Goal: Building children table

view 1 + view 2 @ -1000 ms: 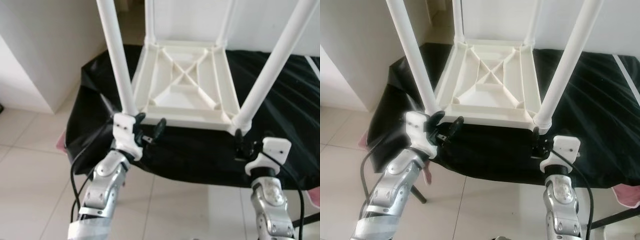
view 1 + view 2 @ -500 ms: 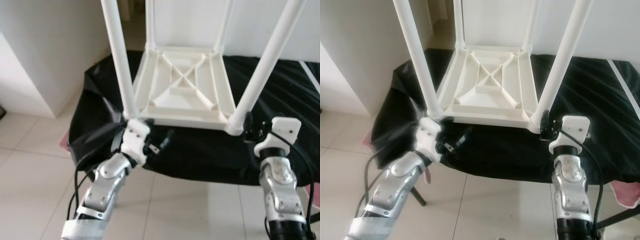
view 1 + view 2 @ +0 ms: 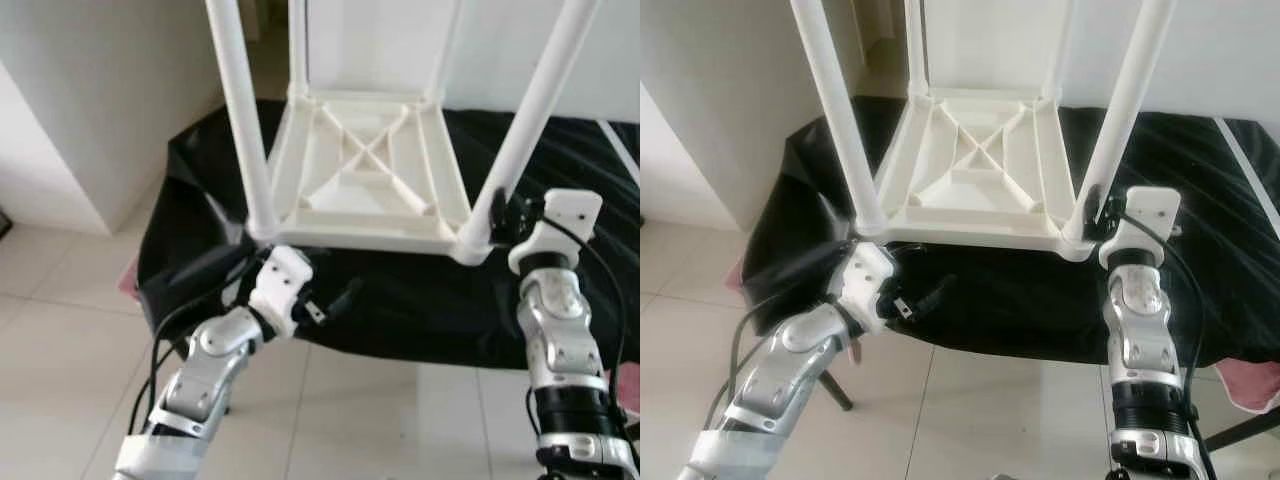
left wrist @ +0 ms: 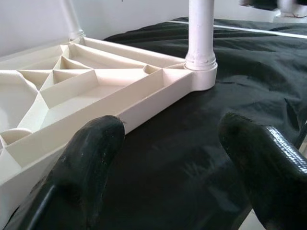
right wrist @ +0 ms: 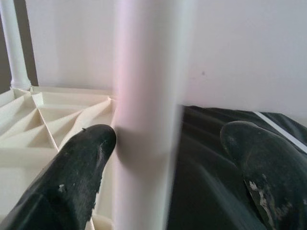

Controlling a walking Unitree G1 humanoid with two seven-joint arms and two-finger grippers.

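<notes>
The white plastic children's table (image 3: 365, 180) lies upside down on a black cloth (image 3: 400, 300), its legs pointing up. My right gripper (image 3: 497, 215) is at the foot of the near right leg (image 3: 530, 110). It is open, and in the right wrist view the leg (image 5: 148, 120) stands between the fingers (image 5: 81, 158), close against one of them. My left gripper (image 3: 335, 285) hovers open and empty just below the table's front edge, near the near left leg (image 3: 240, 110). In the left wrist view the table frame (image 4: 96, 91) lies ahead of it.
The cloth-covered surface drops off at its front edge right above my arms, with tiled floor (image 3: 60, 350) below. A white wall or cabinet (image 3: 80, 100) stands on the left. Something pink (image 3: 1250, 385) shows low on the right.
My right gripper has risen and moved in around the foot of the near right leg. My left gripper has dropped away from the near left corner and shifted slightly right.
</notes>
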